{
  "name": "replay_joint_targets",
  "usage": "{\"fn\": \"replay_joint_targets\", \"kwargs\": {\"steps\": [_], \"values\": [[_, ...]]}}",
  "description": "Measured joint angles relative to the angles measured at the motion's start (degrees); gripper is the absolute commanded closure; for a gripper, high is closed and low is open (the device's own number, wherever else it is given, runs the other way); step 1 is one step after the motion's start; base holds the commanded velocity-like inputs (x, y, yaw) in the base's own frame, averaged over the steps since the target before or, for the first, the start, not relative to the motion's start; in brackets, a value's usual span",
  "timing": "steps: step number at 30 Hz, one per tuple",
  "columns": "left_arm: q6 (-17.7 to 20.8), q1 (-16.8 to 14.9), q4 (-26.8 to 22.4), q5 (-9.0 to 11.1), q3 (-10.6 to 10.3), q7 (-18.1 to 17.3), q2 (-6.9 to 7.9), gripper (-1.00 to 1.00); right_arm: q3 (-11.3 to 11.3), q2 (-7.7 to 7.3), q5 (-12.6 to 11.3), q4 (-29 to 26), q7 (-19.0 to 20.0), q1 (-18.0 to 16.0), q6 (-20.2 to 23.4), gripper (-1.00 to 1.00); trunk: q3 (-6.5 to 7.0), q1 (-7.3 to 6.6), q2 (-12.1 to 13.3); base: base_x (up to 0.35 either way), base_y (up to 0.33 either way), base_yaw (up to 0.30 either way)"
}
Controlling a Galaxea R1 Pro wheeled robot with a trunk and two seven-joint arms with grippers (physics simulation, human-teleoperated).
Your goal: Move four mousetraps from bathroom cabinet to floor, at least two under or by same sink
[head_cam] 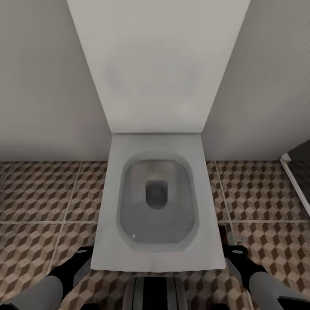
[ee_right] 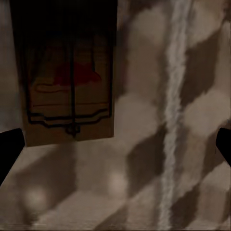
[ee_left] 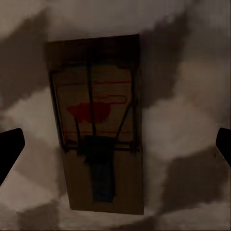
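Mousetraps (ee_left: pixel 98 127) (ee_right: pixel 67 72), flat wooden rectangles, lie on cube-patterned tiles (ee_right: pixel 163 159).

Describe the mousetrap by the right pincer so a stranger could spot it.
Start at the white rectangular toilet. On the cube-patterned floor tiles at its right front corner lies a small flat wooden mousetrap, beside a pale grout line. Its red print and wire bar mark it out.

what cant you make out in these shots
- Head view: the toilet covers the floor in the middle, and both arms run off the bottom edge.
- Left wrist view: a mousetrap lies flat on the tiles between the left gripper fingertips; dim, so its print is unreadable.
- Right wrist view: another mousetrap is cut off by the frame edge and blurred; right gripper open.
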Motion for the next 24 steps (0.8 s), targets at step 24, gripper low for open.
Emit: {"fn": "replay_joint_targets", "kwargs": {"steps": [24], "values": [[-0.1, 0.0, 0.0, 0.0, 0.0, 0.1, 0.10, -1.00, 0.0, -0.09, 0.0, 0.0, 0.0, 0.0, -0.1, -1.00, 0.00, 0.00, 0.0, -0.341, 0.000, 0.000]]}}
